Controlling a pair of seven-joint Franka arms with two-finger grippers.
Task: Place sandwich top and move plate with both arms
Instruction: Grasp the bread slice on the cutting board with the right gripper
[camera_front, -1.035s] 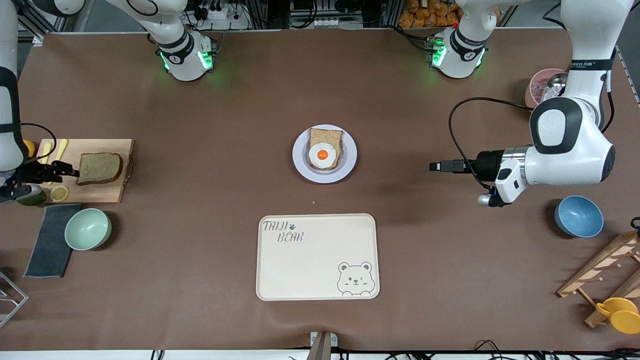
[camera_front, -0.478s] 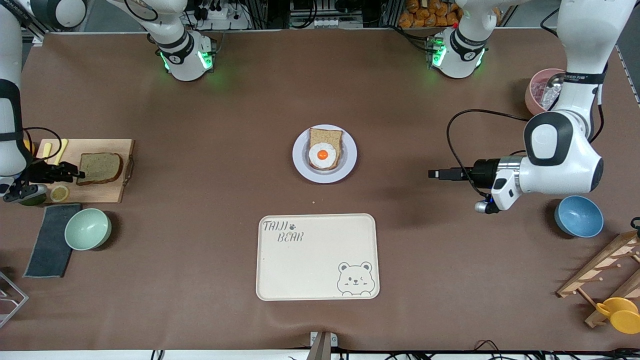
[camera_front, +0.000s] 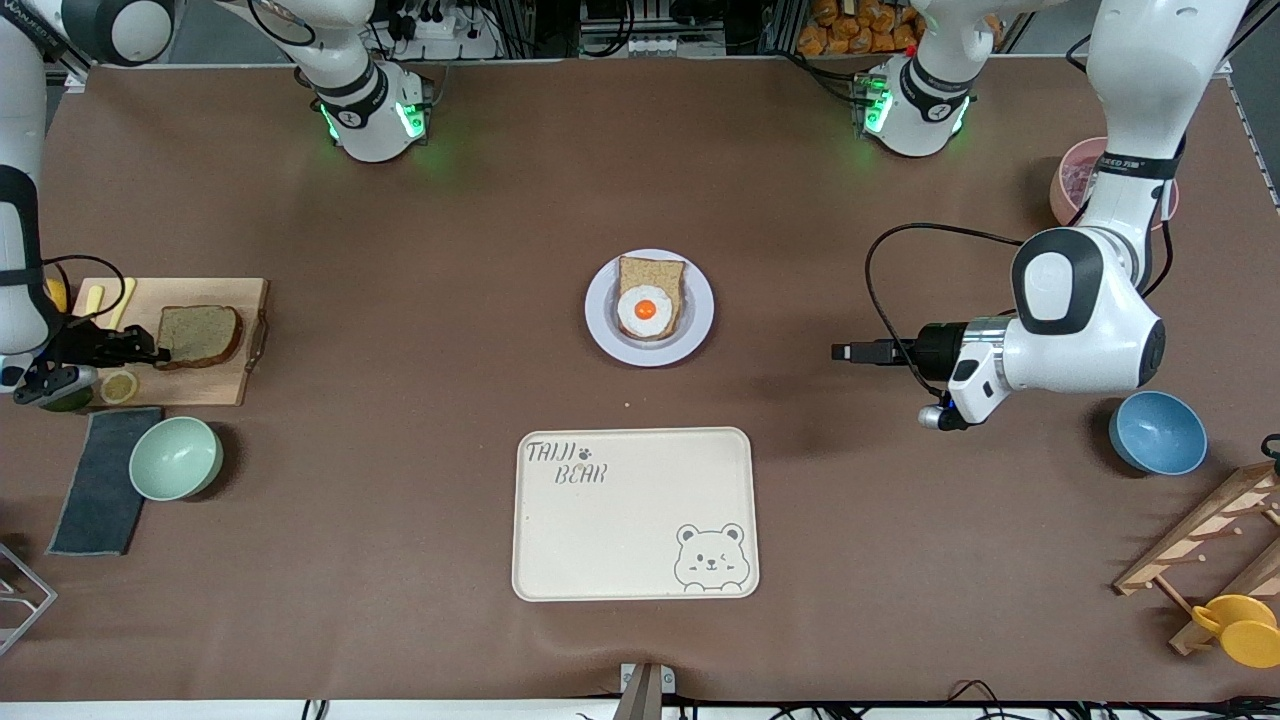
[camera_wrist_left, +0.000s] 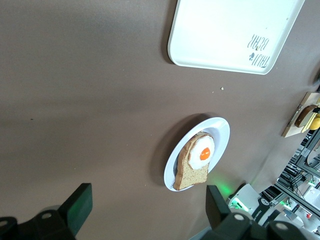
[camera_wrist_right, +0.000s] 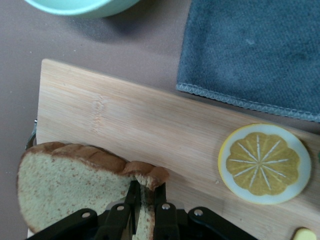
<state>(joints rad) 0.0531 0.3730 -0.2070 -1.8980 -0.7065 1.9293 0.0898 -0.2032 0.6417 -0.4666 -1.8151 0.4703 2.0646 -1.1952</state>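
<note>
The sandwich top (camera_front: 205, 334), a plain speckled brown slice, lies on a wooden cutting board (camera_front: 200, 385) at the right arm's end of the table. My right gripper (camera_front: 160, 352) is shut on its crust edge; the right wrist view shows both fingers pinching the sandwich top (camera_wrist_right: 75, 185) at the right gripper (camera_wrist_right: 146, 192). The lavender plate (camera_front: 600, 330) at mid-table carries a bread slice with a fried egg (camera_front: 646, 305). My left gripper (camera_front: 840, 352) hangs open over bare table between the plate and the blue bowl. In the left wrist view the left gripper (camera_wrist_left: 147, 205) faces the plate (camera_wrist_left: 222, 132).
A lemon slice (camera_front: 119, 386) lies on the board by the right gripper. A mint bowl (camera_front: 175, 457) and grey cloth (camera_front: 100, 480) sit nearer the camera than the board. The cream bear tray (camera_front: 635, 515) lies nearer than the plate. A blue bowl (camera_front: 1157, 432), pink bowl (camera_front: 1070, 180) and wooden rack (camera_front: 1210, 540) stand at the left arm's end.
The right gripper's fingers have closed onto the edge of the sandwich top. The left arm has moved its open gripper closer to the plate.
</note>
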